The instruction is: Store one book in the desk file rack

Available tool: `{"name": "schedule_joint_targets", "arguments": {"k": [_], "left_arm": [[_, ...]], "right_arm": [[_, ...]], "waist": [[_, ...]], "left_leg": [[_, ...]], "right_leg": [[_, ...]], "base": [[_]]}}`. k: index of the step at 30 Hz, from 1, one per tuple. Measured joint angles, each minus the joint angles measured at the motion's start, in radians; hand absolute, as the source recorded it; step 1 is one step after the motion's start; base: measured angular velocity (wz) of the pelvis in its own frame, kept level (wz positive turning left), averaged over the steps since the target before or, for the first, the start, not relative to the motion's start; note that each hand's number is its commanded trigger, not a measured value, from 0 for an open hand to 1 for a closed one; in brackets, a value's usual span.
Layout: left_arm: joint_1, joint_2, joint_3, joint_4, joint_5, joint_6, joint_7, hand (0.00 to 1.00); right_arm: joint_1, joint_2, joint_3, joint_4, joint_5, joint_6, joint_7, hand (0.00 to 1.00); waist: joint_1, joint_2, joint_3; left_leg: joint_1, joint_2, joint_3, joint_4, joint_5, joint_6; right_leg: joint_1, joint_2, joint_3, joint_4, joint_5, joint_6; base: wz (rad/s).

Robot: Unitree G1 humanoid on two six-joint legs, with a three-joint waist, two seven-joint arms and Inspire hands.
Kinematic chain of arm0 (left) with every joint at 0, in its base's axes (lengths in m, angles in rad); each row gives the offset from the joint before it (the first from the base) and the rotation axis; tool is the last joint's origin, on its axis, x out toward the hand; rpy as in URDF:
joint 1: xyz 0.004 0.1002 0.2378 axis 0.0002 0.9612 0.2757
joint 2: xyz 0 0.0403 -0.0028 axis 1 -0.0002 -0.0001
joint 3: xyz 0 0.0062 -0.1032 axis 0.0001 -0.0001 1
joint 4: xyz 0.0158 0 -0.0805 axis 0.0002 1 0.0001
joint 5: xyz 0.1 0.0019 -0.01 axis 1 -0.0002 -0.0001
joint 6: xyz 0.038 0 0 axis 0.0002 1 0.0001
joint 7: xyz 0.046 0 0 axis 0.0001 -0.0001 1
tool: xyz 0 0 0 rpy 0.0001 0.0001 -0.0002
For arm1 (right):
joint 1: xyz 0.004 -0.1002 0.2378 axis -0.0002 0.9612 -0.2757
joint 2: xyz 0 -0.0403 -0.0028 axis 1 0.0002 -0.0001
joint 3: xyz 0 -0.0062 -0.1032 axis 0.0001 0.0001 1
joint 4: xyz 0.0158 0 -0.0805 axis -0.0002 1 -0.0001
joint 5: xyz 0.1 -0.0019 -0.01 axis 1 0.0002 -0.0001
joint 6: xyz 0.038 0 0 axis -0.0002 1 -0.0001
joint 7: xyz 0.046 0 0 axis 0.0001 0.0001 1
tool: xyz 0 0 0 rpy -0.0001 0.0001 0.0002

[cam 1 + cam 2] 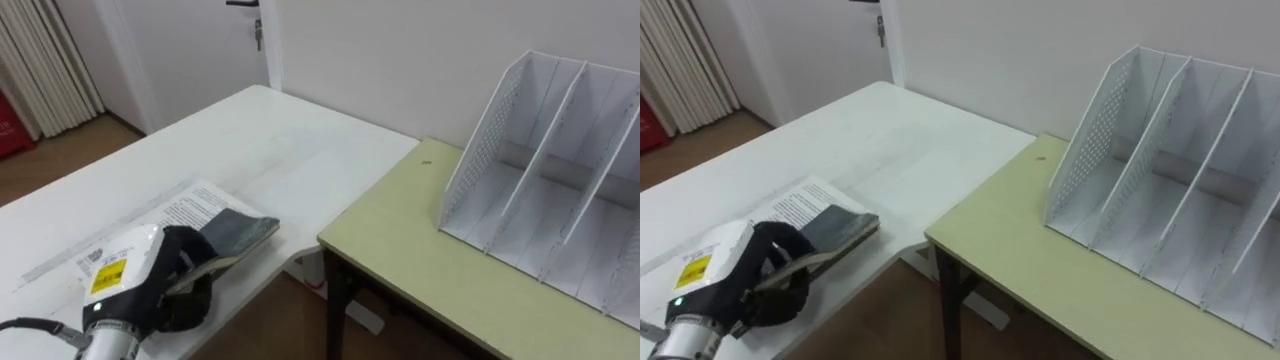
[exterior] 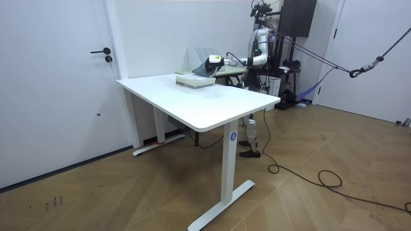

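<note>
**Left hand clamped on the book, rack waits to the right**

- The left hand [image 1: 150, 285] comes in at the lower left, forearm low over the white table [image 1: 260, 140]. Its dark fingers [image 1: 190, 265] are curled round the near end of the grey-covered book [image 1: 243, 232], pinching it between fingers and thumb. The grip is at the edge, likely so the cover can slide off sideways, free of the stack.
- The book is on the table's near right corner. It lies on a printed white volume [image 1: 190, 207], with its far end jutting toward the gap between the tables.
- The file rack [image 1: 545, 170] stands upright on the green desk [image 1: 400, 250], right of the gap. Its open slots face the robot and nothing shows in them. It looks set so a book held on edge can go straight in.
- In the room view the robot stands at the far side of the white table, arm stretched out over the books.
- Judgement: the grasp is made. The lift and carry to the right are not yet done.
</note>
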Motion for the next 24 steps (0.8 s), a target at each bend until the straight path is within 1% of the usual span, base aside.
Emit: {"name": "schedule_joint_targets", "arguments": {"k": [1,2,3,4,5,6,7,9,11,12,14,15,17,18,20,24], "left_arm": [[-0.007,-0.002,-0.003,-0.011,-0.034,-0.013,-0.008,1.0],[-0.01,-0.003,-0.008,-0.02,-0.081,-0.03,-0.012,1.0],[-0.012,-0.003,-0.013,-0.024,-0.102,-0.038,-0.014,1.0],[-0.012,-0.003,-0.023,-0.034,-0.145,-0.048,-0.02,1.0],[-0.012,-0.003,-0.033,-0.05,-0.182,-0.056,-0.033,1.0],[-0.012,-0.004,-0.037,-0.056,-0.2,-0.063,-0.037,1.0],[-0.012,-0.004,-0.043,-0.065,-0.243,-0.073,-0.05,1.0],[-0.012,-0.006,-0.063,-0.065,-0.31,-0.077,-0.069,1.0],[-0.012,-0.009,-0.079,-0.065,-0.415,-0.078,-0.109,1.0],[-0.012,-0.009,-0.08,-0.065,-0.444,-0.078,-0.119,1.0],[-0.017,-0.009,-0.08,-0.065,-0.582,-0.078,-0.152,1.0],[-0.02,-0.008,-0.08,-0.065,-0.613,-0.079,-0.159,1.0],[-0.035,-0.006,-0.08,-0.065,-0.709,-0.083,-0.189,1.0],[-0.037,-0.003,-0.08,-0.065,-0.733,-0.085,-0.201,1.0],[-0.042,0.003,-0.074,-0.068,-0.815,-0.087,-0.242,1.0],[-0.043,0.006,-0.068,-0.073,-0.867,-0.098,-0.312,1.0]], "right_arm": [[0.0,0.002,0.013,-0.029,-0.002,-0.009,0.009,0.0],[-0.002,0.002,0.025,-0.046,-0.004,-0.029,0.015,0.0],[-0.002,0.002,0.028,-0.056,-0.003,-0.036,0.018,0.0],[-0.002,0.002,0.037,-0.066,-0.001,-0.049,0.023,0.0],[-0.002,0.002,0.045,-0.069,0.0,-0.062,0.026,0.0],[-0.002,0.002,0.047,-0.072,-0.001,-0.068,0.03,0.0],[-0.002,0.002,0.049,-0.084,0.0,-0.069,0.04,0.0],[-0.002,0.002,0.066,-0.107,0.006,-0.07,0.054,0.0],[0.002,0.003,0.094,-0.16,-0.013,-0.074,0.067,0.0],[0.004,0.003,0.102,-0.179,-0.023,-0.074,0.073,0.0],[0.01,0.004,0.11,-0.221,-0.035,-0.08,0.101,0.0],[0.012,0.004,0.11,-0.233,-0.036,-0.079,0.105,0.0],[0.027,-0.001,0.11,-0.312,-0.034,-0.08,0.128,0.0],[0.028,-0.001,0.11,-0.331,-0.033,-0.08,0.135,0.0],[0.034,-0.002,0.103,-0.433,-0.033,-0.079,0.165,0.0],[0.034,-0.005,0.103,-0.57,-0.026,-0.08,0.226,0.0]], "waist": [[0.003,0.001,0.0],[0.006,0.003,-0.0009],[0.007,0.005,-0.0006],[0.009,0.01,-0.0039],[0.014,0.011,-0.0053],[0.015,0.014,-0.0068],[0.016,0.017,-0.0088],[0.017,0.02,-0.0106],[0.016,0.018,-0.0093],[0.015,0.017,-0.009],[0.01,0.014,-0.0071],[0.011,0.014,-0.0069],[0.013,0.014,-0.0069],[0.015,0.015,-0.0068],[0.015,0.021,-0.0054],[0.014,0.026,-0.0069]], "left_leg": [[-0.01,0.001,0.0,0.001,0.0,0.0],[-0.021,0.001,-0.001,0.003,0.0,0.0],[-0.025,0.001,-0.002,0.004,0.0,0.0],[-0.03,0.001,-0.001,0.003,0.0,0.0],[-0.03,0.001,0.0,0.003,0.0,0.0],[-0.031,0.001,0.0,0.003,0.0,0.0],[-0.031,0.001,0.001,0.002,0.0,0.0],[-0.031,0.003,0.001,0.002,0.0,0.0],[-0.029,0.003,0.002,0.002,0.0,0.0],[-0.029,0.004,0.001,0.002,0.0,0.0],[-0.028,0.004,0.003,0.004,0.0,0.0],[-0.028,0.004,0.003,0.004,0.0,0.0],[-0.027,0.004,0.003,0.004,0.0,0.0],[-0.026,0.004,0.002,0.006,0.0,0.0],[-0.022,0.004,0.003,0.01,0.0,0.0],[-0.021,0.005,0.002,0.01,0.0,0.0]], "right_leg": [[-0.012,0.0,0.0,0.001,0.001,-0.001],[-0.017,0.0,-0.001,0.002,0.003,-0.001],[-0.02,0.0,-0.002,0.002,0.003,-0.001],[-0.026,0.0,-0.003,0.003,0.003,-0.001],[-0.03,-0.001,-0.003,0.005,0.004,-0.001],[-0.032,-0.001,-0.003,0.005,0.004,-0.001],[-0.034,-0.002,-0.003,0.008,0.004,-0.001],[-0.035,-0.002,-0.002,0.014,0.004,-0.001],[-0.035,-0.002,-0.001,0.015,0.004,-0.001],[-0.035,-0.002,-0.001,0.015,0.004,-0.001],[-0.034,-0.002,0.0,0.015,0.004,-0.002],[-0.034,-0.003,0.001,0.016,0.004,-0.002],[-0.034,-0.008,0.0,0.02,0.004,-0.002],[-0.033,-0.008,0.002,0.022,0.004,-0.002],[-0.034,-0.008,0.011,0.034,0.004,-0.002],[-0.033,0.0,0.024,0.035,0.006,-0.004]], "base": [[0.0],[0.0],[0.0],[0.0],[0.0],[0.0],[0.0],[0.0],[0.0],[0.0],[0.0],[0.0],[0.0],[-0.04],[-0.08],[-0.06]]}}
